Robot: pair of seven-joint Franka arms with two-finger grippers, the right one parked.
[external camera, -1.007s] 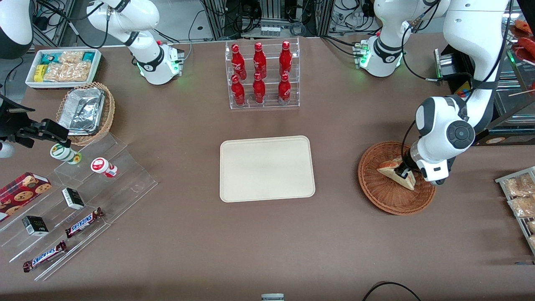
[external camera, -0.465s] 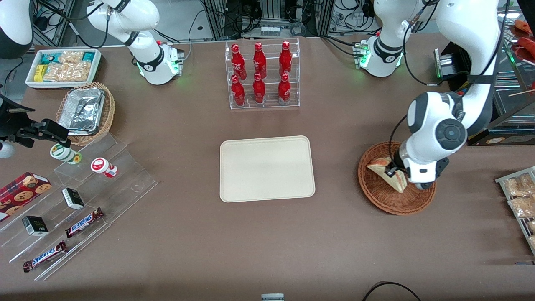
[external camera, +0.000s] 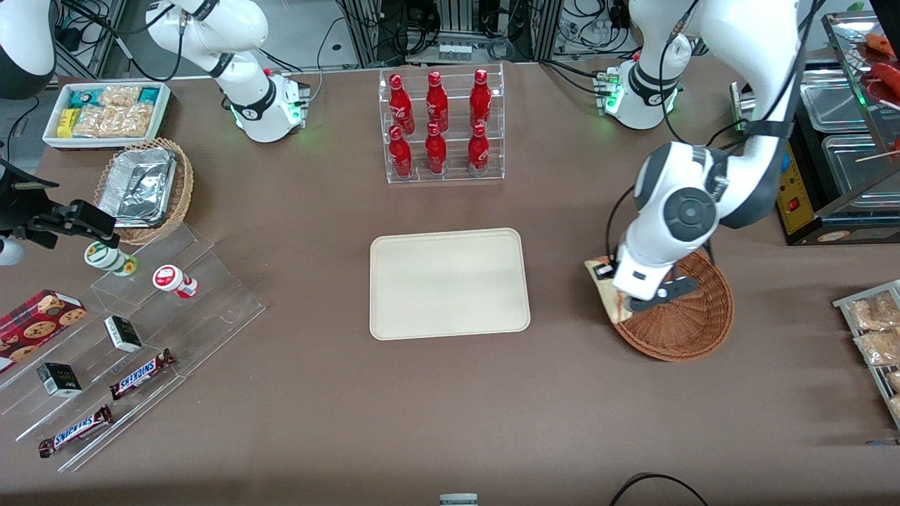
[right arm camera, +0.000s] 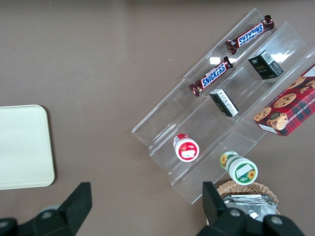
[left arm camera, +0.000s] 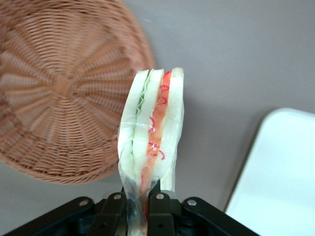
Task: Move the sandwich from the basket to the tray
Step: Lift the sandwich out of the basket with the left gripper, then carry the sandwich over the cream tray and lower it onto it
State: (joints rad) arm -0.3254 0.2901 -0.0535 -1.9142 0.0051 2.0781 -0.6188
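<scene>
My left gripper point(external camera: 609, 281) is shut on the sandwich point(external camera: 606, 294), a clear-wrapped wedge with red and green filling, and holds it in the air above the rim of the reddish-brown wicker basket point(external camera: 692, 320) on the side toward the tray. In the left wrist view the sandwich point(left arm camera: 152, 128) stands up from between the fingers point(left arm camera: 158, 211), with the basket point(left arm camera: 59, 103) empty below it and a corner of the tray point(left arm camera: 280, 177) showing. The cream-beige tray point(external camera: 448, 283) lies empty at the table's middle, a short gap from the basket.
A clear rack of red bottles point(external camera: 441, 126) stands farther from the front camera than the tray. Clear stepped shelves with snacks point(external camera: 140, 330), a foil-container basket point(external camera: 144, 188) and a white snack box point(external camera: 105, 112) lie toward the parked arm's end. Snack packets point(external camera: 875, 330) lie at the working arm's end.
My gripper has lifted the sandwich out of the basket's middle and carried it toward the tray, to above the basket's rim. The basket is left empty.
</scene>
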